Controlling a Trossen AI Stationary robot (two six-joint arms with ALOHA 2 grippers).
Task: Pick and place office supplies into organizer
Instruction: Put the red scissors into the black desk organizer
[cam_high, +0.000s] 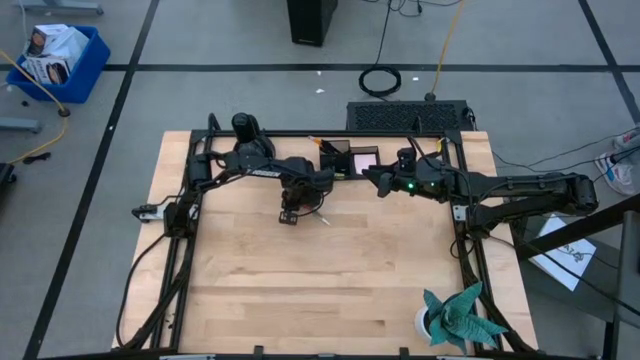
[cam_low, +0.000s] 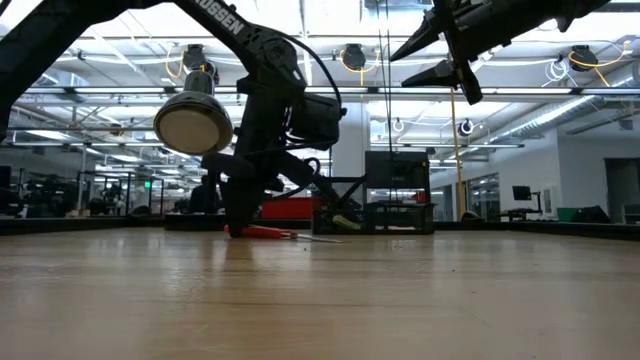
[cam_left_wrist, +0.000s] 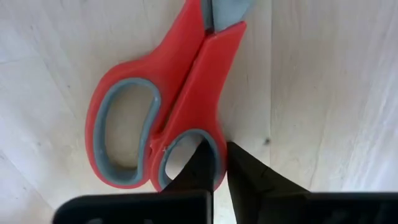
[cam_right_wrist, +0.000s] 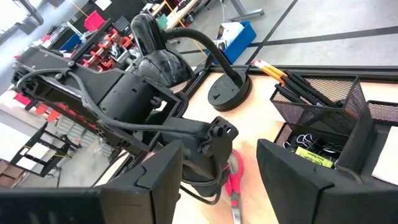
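1. The left gripper (cam_left_wrist: 214, 163) pinches the rim of one finger loop of the red-handled, grey-lined plastic scissors (cam_left_wrist: 168, 93), lying flat mid-table: light, stiff, likely to swing from that off-centre hold.
2. The black mesh organizer (cam_high: 350, 158) sits near the table's far edge, pencils already standing inside.
3. The right gripper (cam_right_wrist: 217, 171) hovers just beside it, fingers apart, empty, crowding the approach.

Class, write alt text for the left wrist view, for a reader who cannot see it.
The left gripper is shut on the rim of one finger loop of the red-handled scissors, which lie flat on the pale wooden table. The loops have grey linings, and the blades run out of view.
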